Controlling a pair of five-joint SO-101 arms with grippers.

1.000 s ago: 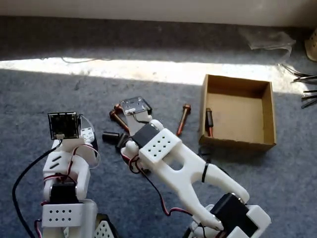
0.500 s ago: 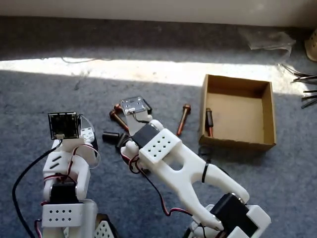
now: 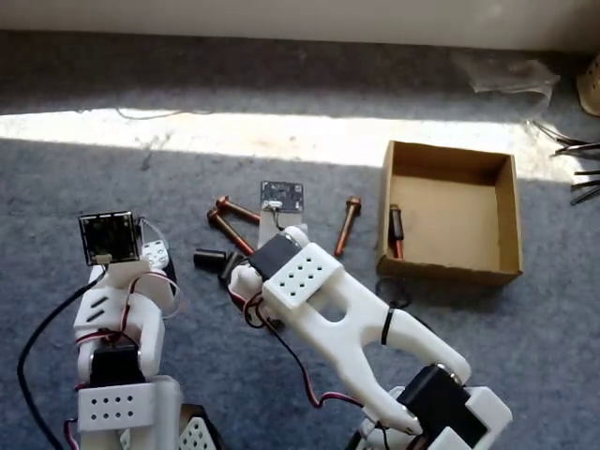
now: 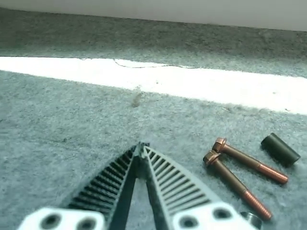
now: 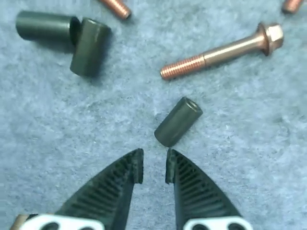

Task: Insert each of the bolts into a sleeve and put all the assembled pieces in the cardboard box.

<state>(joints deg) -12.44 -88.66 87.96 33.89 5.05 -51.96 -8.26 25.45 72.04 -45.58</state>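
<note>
My right gripper (image 5: 153,165) hovers over the carpet, narrowly open and holding nothing. A dark sleeve (image 5: 178,121) lies just past its tips. Beyond that sleeve lies a copper bolt (image 5: 223,50), and two more sleeves (image 5: 45,26) (image 5: 88,46) sit together off to one side. My left gripper (image 4: 140,146) is shut and empty, high over bare carpet. Two bolts (image 4: 249,160) (image 4: 235,184) and a sleeve (image 4: 280,149) lie to its side. In the high view the two bolts (image 3: 230,220) lie left of the right wrist and a third bolt (image 3: 347,225) right of it. The cardboard box (image 3: 511,225) holds one assembled piece (image 3: 396,230).
The box stands at the right on grey carpet. A bright strip of sunlight (image 3: 234,131) crosses the floor behind the parts. Cables (image 3: 581,173) and a plastic wrapper (image 3: 502,73) lie at the far right edge. Open carpet lies left of the left arm.
The right arm's wrist has turned in place, uncovering the two bolts on its left. The left arm has edged slightly left.
</note>
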